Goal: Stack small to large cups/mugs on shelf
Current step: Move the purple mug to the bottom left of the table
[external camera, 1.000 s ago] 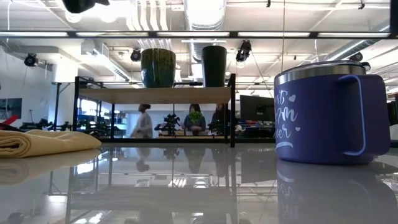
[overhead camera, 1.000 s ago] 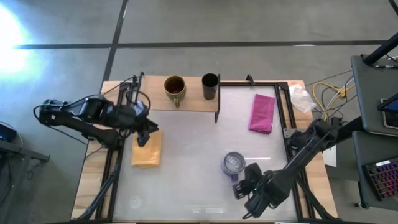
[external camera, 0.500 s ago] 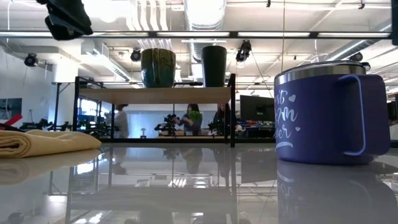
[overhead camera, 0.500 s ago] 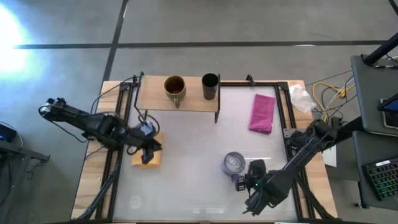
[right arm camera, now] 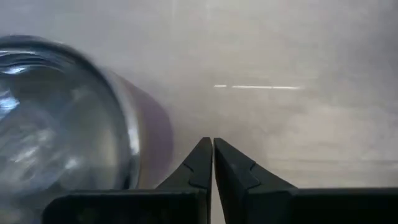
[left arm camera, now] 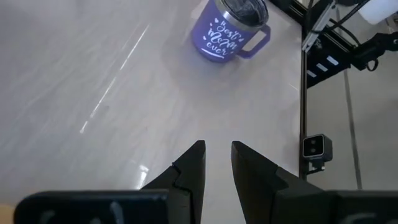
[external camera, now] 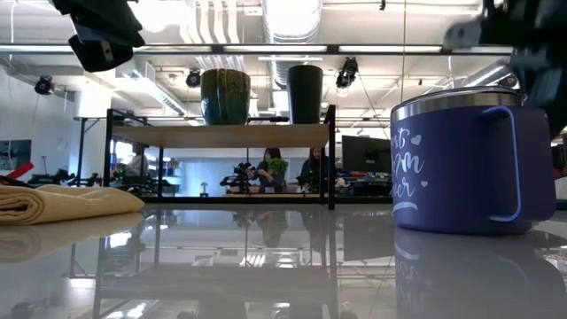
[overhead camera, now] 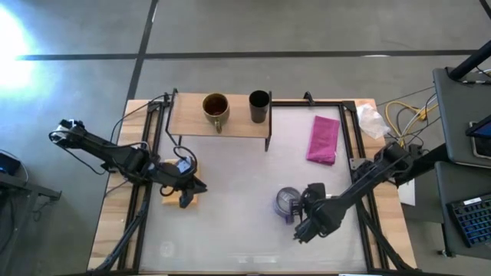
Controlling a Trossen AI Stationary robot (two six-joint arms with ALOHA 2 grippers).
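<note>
The olive-brown mug (overhead camera: 215, 107) and the small black cup (overhead camera: 259, 106) stand upright side by side on the light-wood shelf (overhead camera: 184, 124); they also show in the low view, mug (external camera: 225, 96) and cup (external camera: 305, 93). The purple mug (overhead camera: 287, 202) with its silvery top stands on the table at the near right (external camera: 461, 159). My right gripper (overhead camera: 308, 198) is shut just to the mug's right, and the wrist view (right arm camera: 212, 144) shows a gap to the mug's wall (right arm camera: 149, 137). My left gripper (overhead camera: 196, 187) hangs above the yellow pad, narrowly open and empty (left arm camera: 217, 149).
A folded yellow-tan pad (external camera: 62, 204) lies at the left under my left arm. A pink cloth (overhead camera: 324, 139) lies at the far right. Black frame rails (overhead camera: 354, 146) run along the table's sides. People show in the room behind the shelf.
My left gripper has gone from beside the shelf toward the near edge and lower, ending over the yellow pad. My right gripper has gone toward the far edge, and lower, beside the purple mug. The mugs and the cup have stayed in place.
</note>
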